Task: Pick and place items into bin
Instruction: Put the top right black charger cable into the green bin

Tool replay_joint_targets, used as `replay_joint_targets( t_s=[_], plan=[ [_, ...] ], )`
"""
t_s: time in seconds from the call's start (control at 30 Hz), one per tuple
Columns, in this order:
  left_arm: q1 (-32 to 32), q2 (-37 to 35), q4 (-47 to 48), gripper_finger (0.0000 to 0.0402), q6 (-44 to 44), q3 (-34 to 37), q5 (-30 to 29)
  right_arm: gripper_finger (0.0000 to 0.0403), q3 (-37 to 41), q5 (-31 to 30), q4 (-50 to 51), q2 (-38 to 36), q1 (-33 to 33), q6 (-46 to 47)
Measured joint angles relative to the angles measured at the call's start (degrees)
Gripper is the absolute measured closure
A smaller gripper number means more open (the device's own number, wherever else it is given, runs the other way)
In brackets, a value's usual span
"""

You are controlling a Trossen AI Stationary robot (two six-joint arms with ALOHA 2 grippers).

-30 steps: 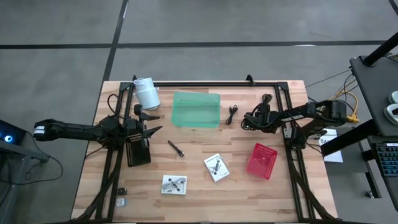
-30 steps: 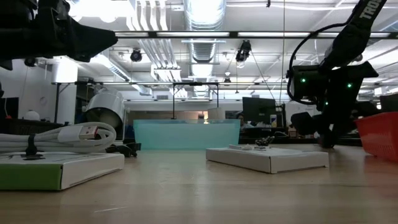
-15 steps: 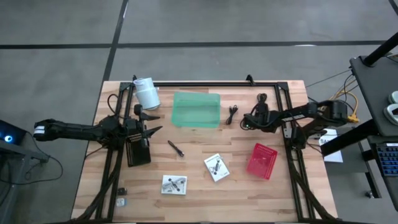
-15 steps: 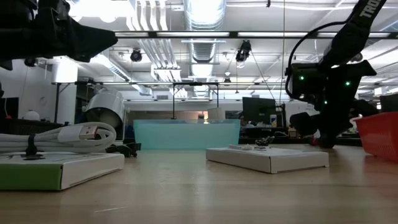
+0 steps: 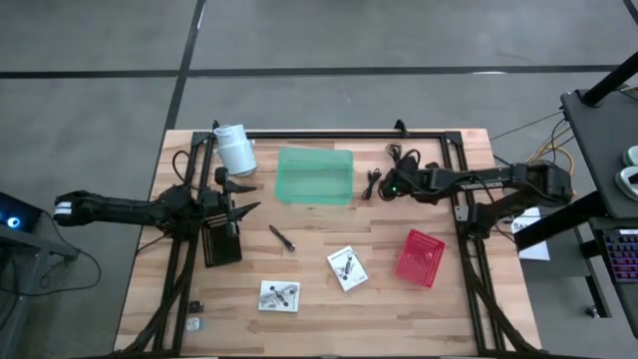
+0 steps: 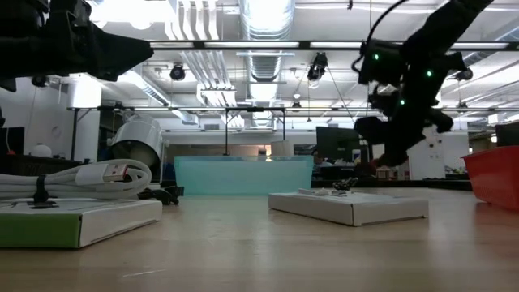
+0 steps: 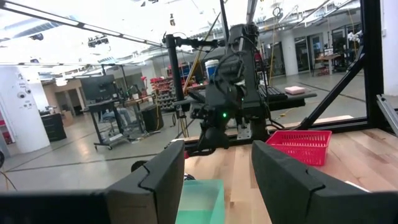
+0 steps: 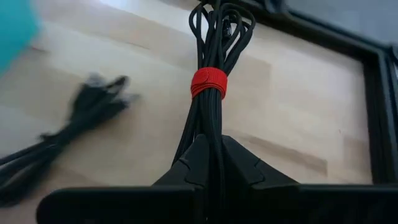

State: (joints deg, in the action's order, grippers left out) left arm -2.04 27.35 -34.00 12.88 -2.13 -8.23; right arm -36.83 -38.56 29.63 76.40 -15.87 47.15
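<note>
Grey floor (image 5: pixel 100 90), ceiling ducts (image 6: pixel 259 24)

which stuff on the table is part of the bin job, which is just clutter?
Job: cable bundle in the right hand; second cable; pen tool; two hardware packets; green bin.
Clutter: white container; red basket. Left hand waits, open.
</note>
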Motion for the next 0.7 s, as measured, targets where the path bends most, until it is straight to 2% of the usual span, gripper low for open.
replay_joint_targets(
  t_s=[0.17,0.7],
  plan=[
    [0.00,0.00,-0.01,0.0230,0.00,0.00,0.01,0.0390,-2.83,1.56,-0.07,-1.88,1.09,-6.36],
    [0.00,0.00,-0.02,0.0230,-0.02,0.00,0.02,0.0390,-7.13,2.28,-2.91,-2.52,2.50,-18.12]
  ],
)
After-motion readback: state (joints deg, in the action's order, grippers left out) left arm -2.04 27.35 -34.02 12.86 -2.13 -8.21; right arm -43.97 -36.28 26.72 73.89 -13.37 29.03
